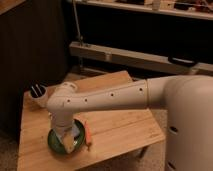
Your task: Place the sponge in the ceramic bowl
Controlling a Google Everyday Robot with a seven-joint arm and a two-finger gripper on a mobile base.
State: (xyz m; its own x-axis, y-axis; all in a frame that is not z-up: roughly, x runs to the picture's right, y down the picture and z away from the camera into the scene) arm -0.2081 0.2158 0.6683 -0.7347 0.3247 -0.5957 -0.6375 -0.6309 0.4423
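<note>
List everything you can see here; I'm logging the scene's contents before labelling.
light wooden table: one, pale wood, centre of view.
glossy green ceramic bowl: one, green, near the table's front edge.
small flat blue sponge with a yellowish-tan underside: one, inside the bowl's rim, under the gripper; whether it is let go cannot be told.
thin orange stick: one, orange, on the table beside the bowl, toward the robot's body.
small white cup with dark utensils: one, white, table's back corner.
grey metal shelf rail: one, behind the table.
robot arm: one, white, stretched across the table.
gripper: one, directly above the bowl.
</note>
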